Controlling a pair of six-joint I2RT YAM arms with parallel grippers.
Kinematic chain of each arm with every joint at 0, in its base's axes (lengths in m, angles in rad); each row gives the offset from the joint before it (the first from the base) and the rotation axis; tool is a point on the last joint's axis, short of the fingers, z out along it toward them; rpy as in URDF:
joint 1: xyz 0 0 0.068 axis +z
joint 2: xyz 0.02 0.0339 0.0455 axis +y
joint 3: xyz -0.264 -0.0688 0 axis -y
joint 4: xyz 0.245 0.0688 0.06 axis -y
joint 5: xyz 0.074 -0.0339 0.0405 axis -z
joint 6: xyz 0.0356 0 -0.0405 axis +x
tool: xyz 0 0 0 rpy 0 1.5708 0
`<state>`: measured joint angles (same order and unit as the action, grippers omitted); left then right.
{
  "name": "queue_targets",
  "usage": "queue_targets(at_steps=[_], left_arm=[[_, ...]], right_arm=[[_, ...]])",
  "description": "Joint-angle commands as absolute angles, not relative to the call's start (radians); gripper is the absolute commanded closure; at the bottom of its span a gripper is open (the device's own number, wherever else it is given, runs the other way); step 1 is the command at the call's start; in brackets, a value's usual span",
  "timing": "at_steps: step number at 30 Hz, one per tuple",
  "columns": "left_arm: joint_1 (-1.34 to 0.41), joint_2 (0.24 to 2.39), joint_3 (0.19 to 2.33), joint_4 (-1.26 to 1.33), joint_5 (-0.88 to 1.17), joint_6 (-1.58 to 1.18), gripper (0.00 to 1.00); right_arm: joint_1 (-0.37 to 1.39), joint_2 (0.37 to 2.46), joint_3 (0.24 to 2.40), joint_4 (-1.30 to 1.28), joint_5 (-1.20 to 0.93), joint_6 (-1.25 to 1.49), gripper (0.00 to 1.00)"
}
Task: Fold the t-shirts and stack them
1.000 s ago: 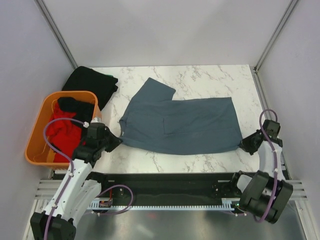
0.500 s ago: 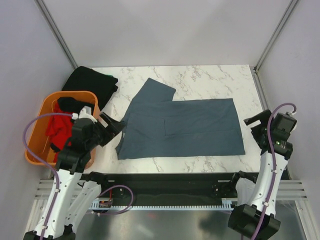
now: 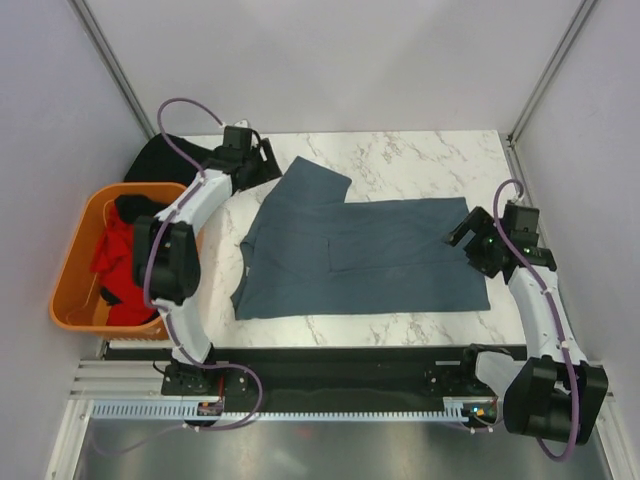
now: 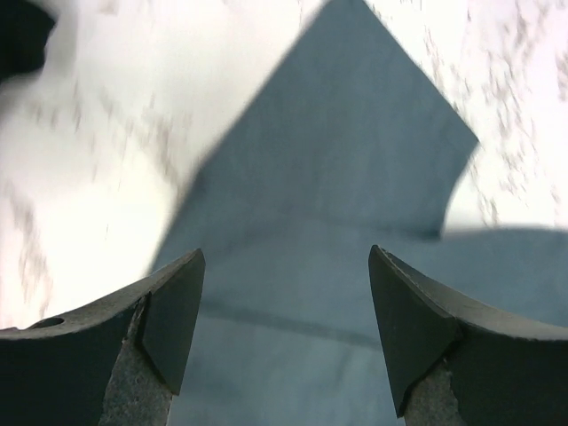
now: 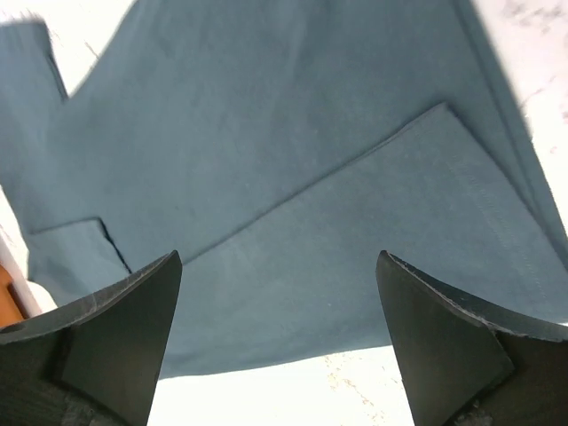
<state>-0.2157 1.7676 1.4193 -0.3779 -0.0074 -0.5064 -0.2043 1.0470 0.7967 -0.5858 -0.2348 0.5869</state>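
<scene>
One slate blue-grey t-shirt (image 3: 370, 255) lay flat at the middle of the marble table (image 3: 420, 155), one sleeve pointing toward eleven o'clock and a flap folded over its lower half. One black t-shirt (image 3: 160, 160) sat folded at the table's ten o'clock corner, partly hidden by the left arm. One orange basket (image 3: 75, 255) stood at nine o'clock, holding one red garment (image 3: 115, 250) and one black garment (image 3: 135, 210). Two grippers were in view. The left gripper (image 4: 284, 266) hung just left of the sleeve, fingers spread, grasping nothing. The right gripper (image 5: 277, 266) hovered at the shirt's three o'clock edge, likewise released.
</scene>
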Motion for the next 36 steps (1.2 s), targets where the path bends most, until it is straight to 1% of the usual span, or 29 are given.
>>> queue_targets(at_steps=[1,2,3,4,5,6,7,10,12,15,18,23,24,26,27,28,29,30,32,33,36], left_arm=[[-0.216,1.983,1.689,-0.250,-0.029,-0.362,0.19],[-0.216,2.106,1.754,-0.250,-0.023,-0.353,0.19],[-0.215,2.178,1.820,-0.253,-0.014,-0.347,0.19],[-0.215,2.233,1.942,-0.256,0.021,-0.342,0.19],[-0.216,2.285,2.000,-0.259,0.034,-0.342,0.20],[-0.216,2.390,2.055,-0.262,0.049,-0.344,0.21],[-0.216,2.434,2.154,-0.265,0.078,-0.356,0.21],[-0.212,2.589,2.317,-0.290,0.115,-0.391,0.21],[-0.209,2.628,2.351,-0.295,0.110,-0.413,0.21],[-0.193,2.651,2.355,-0.301,0.146,-0.509,0.26],[-0.192,2.657,2.330,-0.299,0.218,-0.544,0.34],[-0.189,2.674,2.307,-0.290,0.308,-0.592,0.46],[-0.186,2.683,2.304,-0.285,0.328,-0.610,0.49],[-0.161,2.715,2.306,-0.250,0.425,-0.641,0.55],[-0.150,2.727,2.303,-0.232,0.458,-0.664,0.61],[-0.132,2.730,2.268,-0.183,0.554,-0.702,0.68],[-0.120,2.721,2.237,-0.108,0.569,-0.719,0.71],[-0.118,2.717,2.227,-0.109,0.563,-0.722,0.79],[-0.118,2.720,2.235,-0.109,0.571,-0.723,0.89],[-0.118,2.721,2.235,-0.109,0.572,-0.723,0.98],[-0.117,2.720,2.229,-0.104,0.577,-0.724,0.98]], right_arm=[[-0.157,1.060,0.756,-0.460,-0.219,0.563,0.02],[-0.150,1.069,0.753,-0.448,-0.218,0.561,0.02],[-0.144,1.075,0.752,-0.431,-0.215,0.554,0.02],[-0.137,1.081,0.749,-0.423,-0.213,0.551,0.02],[-0.133,1.091,0.741,-0.414,-0.213,0.546,0.02],[-0.132,1.094,0.735,-0.396,-0.212,0.545,0.02],[-0.132,1.095,0.729,-0.385,-0.216,0.546,0.02],[-0.130,1.100,0.698,-0.338,-0.225,0.543,0.02],[-0.130,1.106,0.678,-0.313,-0.227,0.543,0.02],[-0.130,1.126,0.664,-0.298,-0.221,0.537,0.02],[-0.130,1.150,0.664,-0.298,-0.207,0.528,0.02],[-0.130,1.198,0.712,-0.324,-0.167,0.514,0.02],[-0.130,1.207,0.725,-0.330,-0.150,0.511,0.02],[-0.130,1.244,0.774,-0.342,-0.138,0.509,0.02],[-0.130,1.259,0.794,-0.347,-0.118,0.509,0.02],[-0.130,1.279,0.837,-0.351,-0.114,0.508,0.02],[-0.130,1.325,0.860,-0.359,-0.106,0.505,0.02],[-0.130,1.350,0.885,-0.370,-0.091,0.505,0.02],[-0.130,1.426,0.977,-0.399,-0.057,0.517,0.02],[-0.130,1.451,1.006,-0.399,-0.058,0.522,0.02],[-0.130,1.540,1.115,-0.403,-0.025,0.528,0.02]])
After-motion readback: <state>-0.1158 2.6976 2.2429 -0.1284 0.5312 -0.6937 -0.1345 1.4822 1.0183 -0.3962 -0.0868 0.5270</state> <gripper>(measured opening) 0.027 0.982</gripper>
